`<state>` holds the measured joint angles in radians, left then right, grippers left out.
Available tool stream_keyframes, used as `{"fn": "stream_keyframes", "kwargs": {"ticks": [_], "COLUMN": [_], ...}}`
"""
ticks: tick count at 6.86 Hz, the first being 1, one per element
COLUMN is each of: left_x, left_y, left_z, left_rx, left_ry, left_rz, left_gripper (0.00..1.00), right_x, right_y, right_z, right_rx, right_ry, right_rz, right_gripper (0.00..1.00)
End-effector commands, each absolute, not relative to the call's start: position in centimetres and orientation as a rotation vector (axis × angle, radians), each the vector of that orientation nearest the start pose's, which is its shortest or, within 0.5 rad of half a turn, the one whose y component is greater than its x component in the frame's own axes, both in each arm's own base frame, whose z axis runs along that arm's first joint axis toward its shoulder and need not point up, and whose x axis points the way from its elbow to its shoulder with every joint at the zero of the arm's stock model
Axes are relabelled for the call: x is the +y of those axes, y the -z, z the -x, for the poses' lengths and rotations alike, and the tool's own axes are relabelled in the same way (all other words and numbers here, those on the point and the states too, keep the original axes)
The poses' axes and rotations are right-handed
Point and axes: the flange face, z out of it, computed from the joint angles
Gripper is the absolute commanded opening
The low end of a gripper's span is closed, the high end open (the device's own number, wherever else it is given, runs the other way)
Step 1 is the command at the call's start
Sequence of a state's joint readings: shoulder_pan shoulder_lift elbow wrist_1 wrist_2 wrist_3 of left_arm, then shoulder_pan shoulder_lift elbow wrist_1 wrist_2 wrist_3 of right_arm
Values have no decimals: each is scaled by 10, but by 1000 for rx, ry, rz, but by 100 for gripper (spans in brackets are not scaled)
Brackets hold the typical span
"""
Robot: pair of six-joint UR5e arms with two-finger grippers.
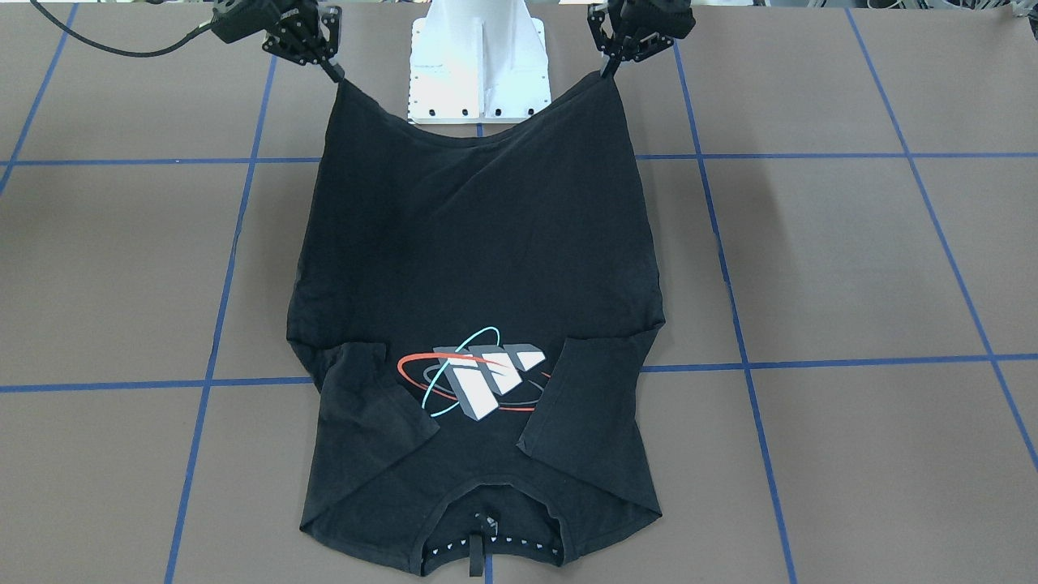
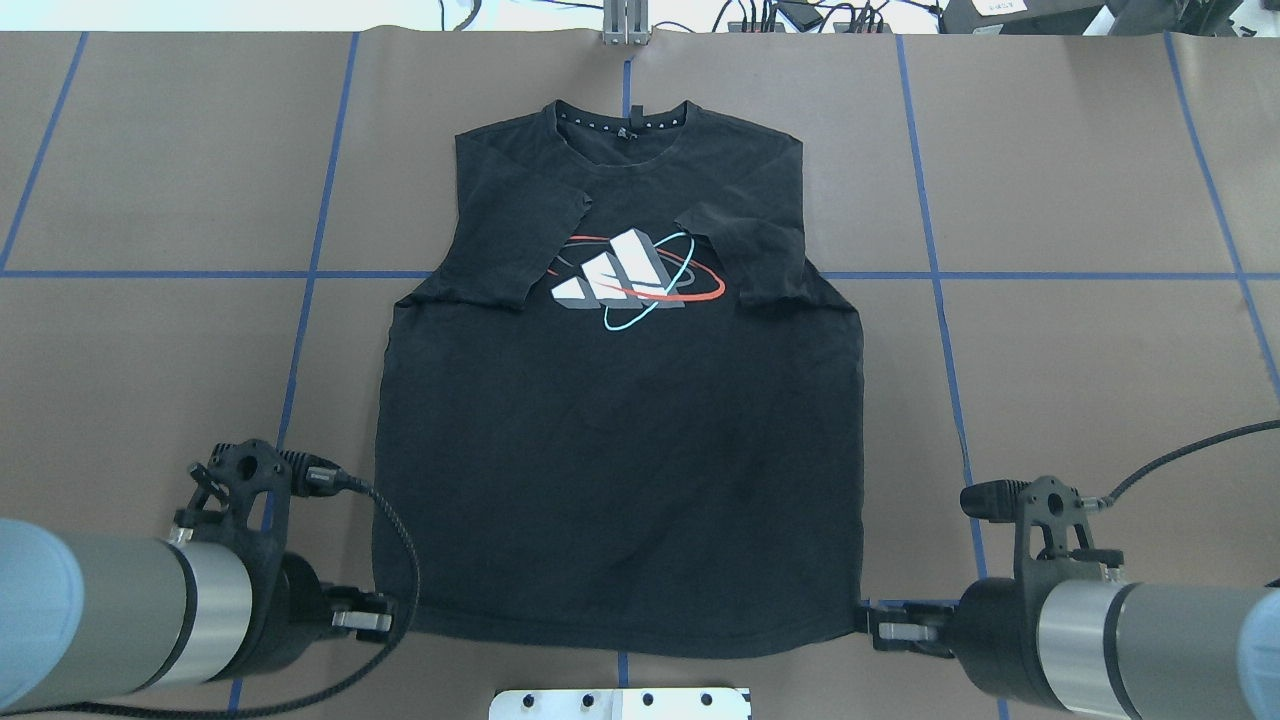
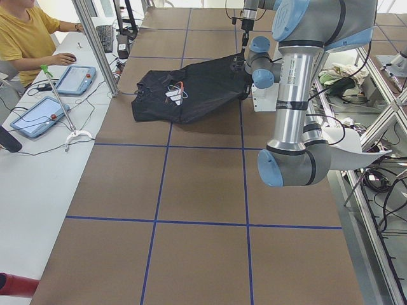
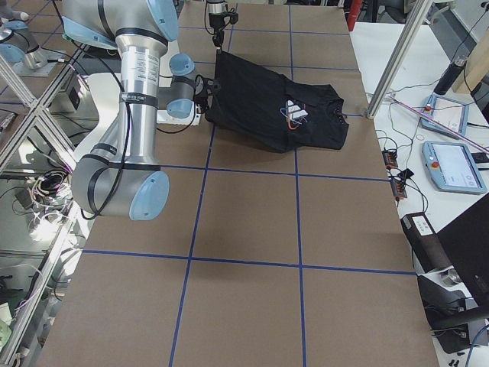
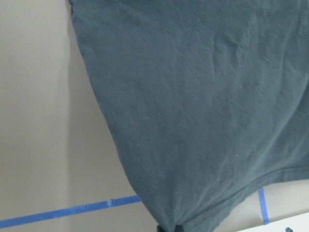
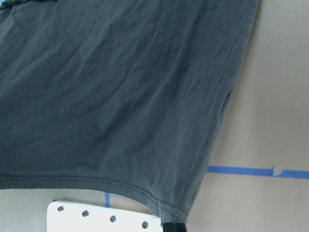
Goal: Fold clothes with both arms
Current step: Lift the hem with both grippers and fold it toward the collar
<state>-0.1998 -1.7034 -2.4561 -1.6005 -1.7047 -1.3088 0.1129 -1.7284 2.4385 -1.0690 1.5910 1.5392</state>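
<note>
Showing a brown table (image 2: 1100, 400) ruled into large squares by blue tape lines (image 2: 1090, 275), with the white pedestal base (image 1: 478, 73) at the robot's edge. Along the far side ran a white bench, where a person (image 3: 25, 32) in a yellow top sat near two control tablets (image 3: 75, 79).

The black T-shirt (image 2: 620, 450) lay print-side up at the table's centre, collar away from the robot, both sleeves folded inward beside the logo (image 2: 635, 280). The left gripper (image 2: 385, 622) was pressed together on the hem corner on its own side, and the right gripper (image 2: 872, 630) pinched the opposite hem corner in the same way. The hem hung slack between them, raised off the table near the base, while the collar end rested flat.

The left arm (image 2: 100, 620) and right arm (image 2: 1150, 640) reached inward from either side, their wrists held roughly level and pointing mostly down at the hem.
</note>
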Motion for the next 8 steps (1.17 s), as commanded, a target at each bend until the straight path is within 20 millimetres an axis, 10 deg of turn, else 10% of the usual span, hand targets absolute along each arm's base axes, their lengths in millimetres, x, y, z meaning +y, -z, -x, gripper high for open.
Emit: {"fn": "stream_keyframes", "kwargs": {"ticks": [1,3,5,8], "left_x": [-178,-206,-291,-386], "left_y": [-202,-218,-239,-253], "left_z": [-358,-386,-414,-377], "left_rx": [1070,1012,914,783], "left_ry": [-148,-110,18,25], "left_rz": [-90,-120,-208,-417], "left_gripper": [0,0,0,0], "right_x": [-160,-202,-269,-371], "right_y": [-246,-270,-288,-275], "right_z": [327,328,374,342], "right_rx": [-1265,-1201,-1162,-1078], "right_ry": [-25,-129,-237,-410], "right_rz": [-43,-110,-186,-247], "right_gripper": [0,0,0,0]}}
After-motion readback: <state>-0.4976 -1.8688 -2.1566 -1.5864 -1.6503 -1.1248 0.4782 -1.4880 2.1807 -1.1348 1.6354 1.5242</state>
